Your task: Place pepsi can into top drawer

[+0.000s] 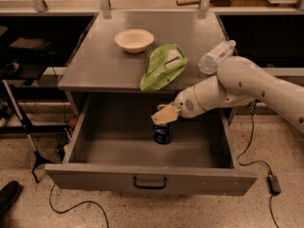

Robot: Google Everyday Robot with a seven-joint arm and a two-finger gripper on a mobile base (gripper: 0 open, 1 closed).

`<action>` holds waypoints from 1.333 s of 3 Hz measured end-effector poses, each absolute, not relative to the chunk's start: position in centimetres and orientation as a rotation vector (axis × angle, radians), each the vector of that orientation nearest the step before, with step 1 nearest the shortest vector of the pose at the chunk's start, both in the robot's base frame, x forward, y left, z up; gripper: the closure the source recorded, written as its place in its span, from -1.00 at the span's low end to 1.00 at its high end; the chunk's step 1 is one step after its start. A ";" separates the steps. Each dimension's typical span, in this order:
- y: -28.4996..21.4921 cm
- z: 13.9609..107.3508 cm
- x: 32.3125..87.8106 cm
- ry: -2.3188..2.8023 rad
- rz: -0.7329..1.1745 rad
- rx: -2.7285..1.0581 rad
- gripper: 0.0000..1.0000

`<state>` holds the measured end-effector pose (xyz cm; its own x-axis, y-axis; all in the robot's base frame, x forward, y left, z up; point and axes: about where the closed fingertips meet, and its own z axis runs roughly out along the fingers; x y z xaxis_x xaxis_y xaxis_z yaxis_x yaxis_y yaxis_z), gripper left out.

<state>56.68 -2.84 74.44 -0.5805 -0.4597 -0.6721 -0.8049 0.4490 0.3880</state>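
Note:
The pepsi can point(163, 134), dark blue, stands upright inside the open top drawer point(147, 179), near the middle of its floor. My gripper point(164, 115) comes in from the right and sits right on the can's top, its beige fingers point(161, 116) closed over the rim. The can's silver top is hidden by the fingers. The drawer is pulled fully out, and its dark bar handle point(149, 182) faces me.
On the grey cabinet top point(95, 70) lie a white bowl point(134, 40), a green chip bag point(164, 66) at the front edge above the drawer, and a clear water bottle point(214, 57) on its side at right. Cables point(256, 160) lie on the floor.

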 end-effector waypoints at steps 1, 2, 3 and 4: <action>-4.0 74.4 53.8 2.225 0.948 -1.063 1.00; -5.2 73.6 51.3 2.242 0.942 -1.056 1.00; -5.9 72.0 50.0 2.276 0.941 -1.016 0.62; -5.8 71.2 50.0 2.316 0.914 -0.944 0.16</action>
<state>50.03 -5.84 71.21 -0.6507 -0.4237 -0.6301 -0.7398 0.5407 0.4004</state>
